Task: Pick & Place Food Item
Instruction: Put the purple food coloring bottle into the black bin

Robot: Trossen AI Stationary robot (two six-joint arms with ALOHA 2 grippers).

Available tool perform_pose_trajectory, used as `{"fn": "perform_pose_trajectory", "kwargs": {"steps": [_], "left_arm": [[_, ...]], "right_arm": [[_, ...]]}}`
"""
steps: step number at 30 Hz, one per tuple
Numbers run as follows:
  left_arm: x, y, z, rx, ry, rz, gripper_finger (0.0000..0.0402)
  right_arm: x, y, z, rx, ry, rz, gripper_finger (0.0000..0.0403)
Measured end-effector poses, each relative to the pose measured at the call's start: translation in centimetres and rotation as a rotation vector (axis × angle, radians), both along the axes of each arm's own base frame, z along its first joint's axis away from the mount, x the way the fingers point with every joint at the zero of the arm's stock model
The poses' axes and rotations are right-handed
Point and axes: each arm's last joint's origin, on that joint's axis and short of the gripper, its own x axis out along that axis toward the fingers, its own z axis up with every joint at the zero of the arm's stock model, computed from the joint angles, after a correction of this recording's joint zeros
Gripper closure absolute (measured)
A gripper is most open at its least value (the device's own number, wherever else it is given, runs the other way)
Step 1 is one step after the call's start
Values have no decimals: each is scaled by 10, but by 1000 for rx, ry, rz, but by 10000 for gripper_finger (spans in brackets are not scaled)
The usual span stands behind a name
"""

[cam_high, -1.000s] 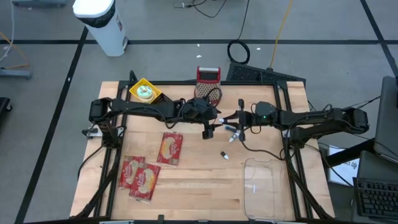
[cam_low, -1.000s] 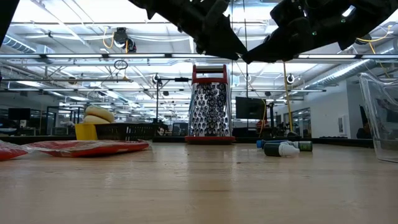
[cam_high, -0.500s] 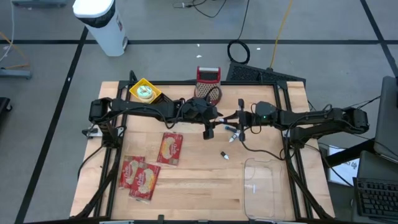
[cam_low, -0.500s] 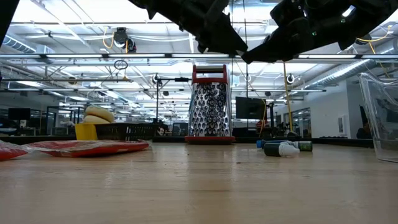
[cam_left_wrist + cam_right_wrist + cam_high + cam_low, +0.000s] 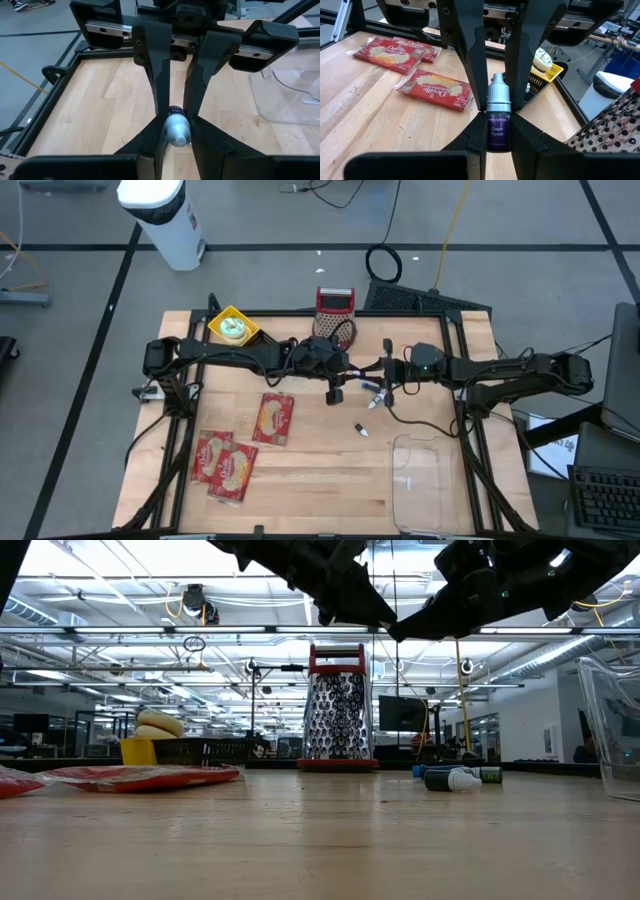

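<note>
- Small purple dropper bottle (image 5: 498,125) with a grey-white ribbed cap and a dark label reading "Grape Purple"; plastic, slim, lying level in the air above the wooden desk (image 5: 310,470).
- Right claw (image 5: 498,120): narrowed onto the bottle's purple body, one finger pressed on each side of the label.
- Left claw (image 5: 175,122): comes in nose to nose with the right claw, its fingers (image 5: 150,135) drawn in against the cap end; the bottle sits between both pairs of fingers.
- High view: the two claws meet over mid-desk, left claw (image 5: 350,372) tip to tip with right claw (image 5: 374,372); the bottle itself is too small to pick out there.
- Below and beyond the left claw: three red flat snack packets (image 5: 435,87) on the desk.
- Beside the right claw's far side: clear plastic tub (image 5: 290,95), cut off at the frame edge.
- Low view: both claws' fingertips meet near the top; the bottle is not visible there.
</note>
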Motion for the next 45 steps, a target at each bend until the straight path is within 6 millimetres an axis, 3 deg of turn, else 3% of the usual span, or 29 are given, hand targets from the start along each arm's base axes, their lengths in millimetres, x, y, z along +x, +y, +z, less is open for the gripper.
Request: {"fn": "perform_pose_trajectory", "kwargs": {"steps": [11, 19, 25, 32, 40, 45], "left_arm": [[-1, 10, 0, -47, -2, 27, 353], [-10, 16, 6, -22, 24, 125, 353], [-42, 21, 25, -18, 150, 272, 353], [-93, 40, 27, -140, 438, 471, 353], [-118, 73, 17, -257, 568, 593, 353], [-135, 92, -13, -362, 607, 645, 353]], "right_arm": [[0, 0, 0, -13, -4, -6, 351], [-1, -2, -3, 20, 35, -87, 266], [-2, -3, -5, 51, 56, -114, 208], [-2, -3, -5, 85, 54, -123, 189], [-3, -2, -8, 86, 83, -125, 193], [-3, -2, -10, 88, 104, -126, 197]]}}
